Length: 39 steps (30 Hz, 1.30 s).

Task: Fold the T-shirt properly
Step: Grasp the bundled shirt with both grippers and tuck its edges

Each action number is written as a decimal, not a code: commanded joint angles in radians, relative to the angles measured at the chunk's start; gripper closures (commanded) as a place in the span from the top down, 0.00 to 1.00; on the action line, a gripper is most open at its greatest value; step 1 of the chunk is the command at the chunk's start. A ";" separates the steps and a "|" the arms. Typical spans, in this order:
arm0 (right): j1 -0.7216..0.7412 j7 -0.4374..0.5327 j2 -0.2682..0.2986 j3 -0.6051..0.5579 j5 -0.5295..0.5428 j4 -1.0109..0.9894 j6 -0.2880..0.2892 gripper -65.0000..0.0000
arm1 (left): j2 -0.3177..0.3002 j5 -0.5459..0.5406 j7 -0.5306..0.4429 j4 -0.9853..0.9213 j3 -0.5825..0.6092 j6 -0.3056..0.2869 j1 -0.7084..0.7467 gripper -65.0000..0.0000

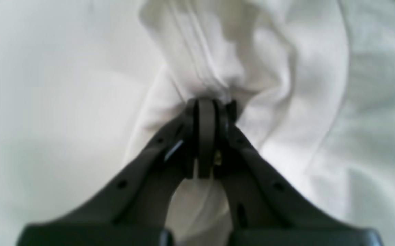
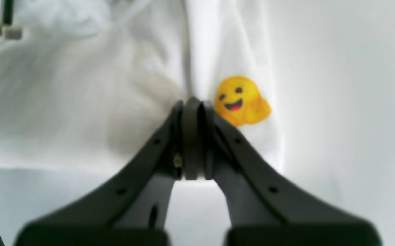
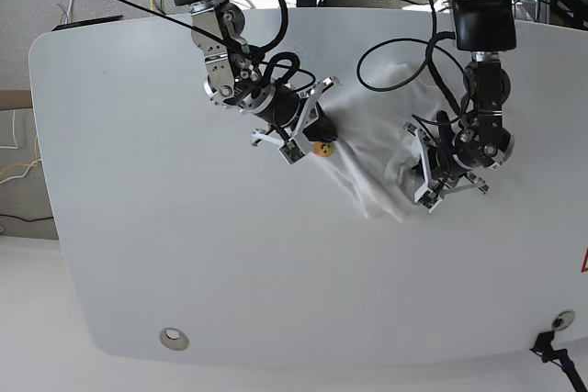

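Observation:
The white T-shirt [image 3: 367,149] lies crumpled on the table between my two arms. Its small yellow smiling emblem [image 2: 241,100] shows just right of the right gripper's tips, and it also shows in the base view as the emblem [image 3: 322,147]. My right gripper [image 2: 192,104] is shut, its jaws pinched on a fold of the shirt beside the emblem. My left gripper [image 1: 206,106] is shut on a bunched, gathered piece of the T-shirt [image 1: 225,61] at the shirt's other side.
The white table [image 3: 184,208] has a rounded front edge with a metal grommet [image 3: 171,339] near its front left. Black cables [image 3: 404,52] loop over the table's back by both arms. A red sticker [image 3: 583,260] sits at the right edge.

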 commanded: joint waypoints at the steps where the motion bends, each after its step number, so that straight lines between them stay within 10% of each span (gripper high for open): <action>1: -0.020 -0.004 0.007 0.030 0.007 0.093 0.003 0.02 | 0.004 0.017 0.018 -0.028 0.030 -0.008 -0.016 0.00; 16: 0.084 -0.107 0.004 0.053 0.005 0.219 0.003 0.02 | -0.019 0.017 -0.036 0.265 0.069 -0.008 -0.019 0.00; 26: 0.234 -0.101 -0.093 0.022 0.007 0.010 0.003 0.02 | -0.062 0.019 -0.035 0.613 0.066 -0.008 0.273 0.00; 39: 0.195 0.035 -0.067 0.022 0.007 -0.190 0.005 0.02 | -0.065 0.020 -0.039 0.346 0.066 -0.008 0.271 0.00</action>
